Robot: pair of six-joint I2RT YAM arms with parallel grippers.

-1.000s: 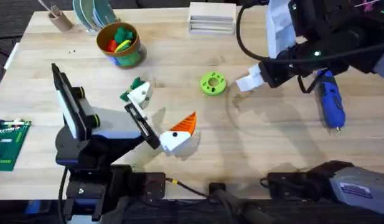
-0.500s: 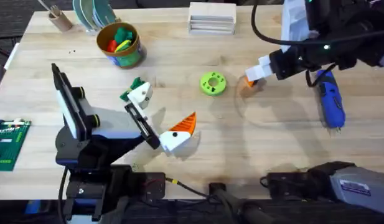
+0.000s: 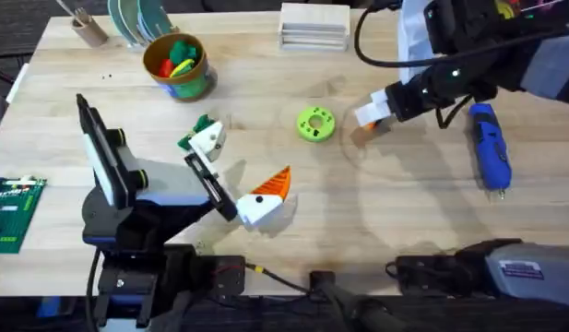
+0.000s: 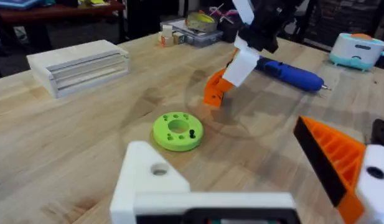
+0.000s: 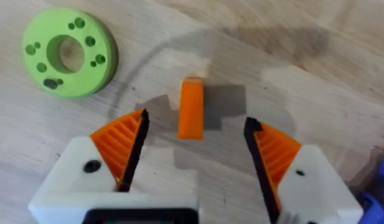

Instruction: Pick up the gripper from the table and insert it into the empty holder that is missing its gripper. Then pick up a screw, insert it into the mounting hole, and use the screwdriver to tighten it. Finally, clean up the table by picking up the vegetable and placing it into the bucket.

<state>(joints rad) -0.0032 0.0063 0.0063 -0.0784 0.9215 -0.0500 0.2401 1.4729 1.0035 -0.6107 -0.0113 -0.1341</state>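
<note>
While the right gripper (image 5: 193, 155) hangs over the tabletop (image 3: 404, 212) w/ jaws wide open, the orange block (image 5: 191, 109) lies flat on the wood between its two ribbed orange pads (image 5: 122, 144), touching neither; overhead it shows as a small orange bit (image 3: 370, 126) under the white fingers, just beside the green disc (image 3: 314, 124) on the disc's right. Left gripper (image 3: 231, 171) rests low near tabletop centre-left, jaws apart, gripping nothing; one finger carries an orange wedge pad (image 3: 273, 183), the other is the bare white holder (image 3: 208, 140), seen up close from the left wrist w/ a round hole in it (image 4: 155, 176). Vegetable (image 3: 197, 129), dark green, lies touching or just behind that holder; can't tell which. Screwdriver (image 3: 489, 148), blue, lies flat at the right side of the tabletop, tip toward the near edge, near the right arm but apart from its jaws. Bucket (image 3: 179, 65) stands at the far left, orange-yellow inside, holding a green piece plus red and yellow pieces; exact items not clear. Tan cup (image 3: 88, 28) at the far-left corner has sth thin sticking out. Green disc has small dark bits sitting in its holes (image 4: 177, 130). Pale wooden block (image 3: 314, 25) sits at the far edge, centre.
</note>
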